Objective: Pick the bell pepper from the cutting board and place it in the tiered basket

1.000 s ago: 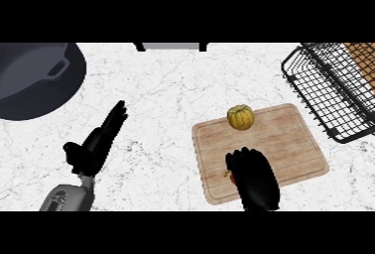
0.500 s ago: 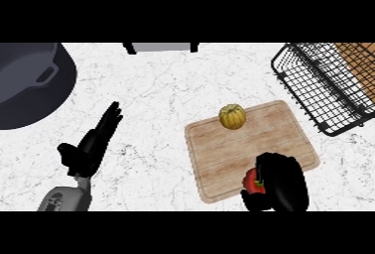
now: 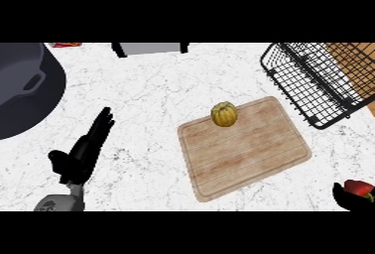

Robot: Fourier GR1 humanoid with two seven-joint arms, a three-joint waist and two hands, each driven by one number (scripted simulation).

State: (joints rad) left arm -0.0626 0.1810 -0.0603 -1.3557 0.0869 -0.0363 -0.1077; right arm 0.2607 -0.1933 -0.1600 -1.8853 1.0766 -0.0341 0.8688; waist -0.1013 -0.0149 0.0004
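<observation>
Right hand [image 3: 343, 197], curled round the red bell pepper [image 3: 357, 187], sits beyond the lower right corner of the cutting board [image 3: 245, 149]. Raise it, then travel past the board's upper right to the tiered basket [image 3: 315, 82].

Lighting: bright, even, diffuse over the pale counter [image 3: 168, 94]. Shadows: very faint. Dark pot [image 3: 22, 84]: soft shading only.

The right hand [image 3: 344, 199] has carried the bell pepper [image 3: 359, 187] off the cutting board [image 3: 245, 149].
</observation>
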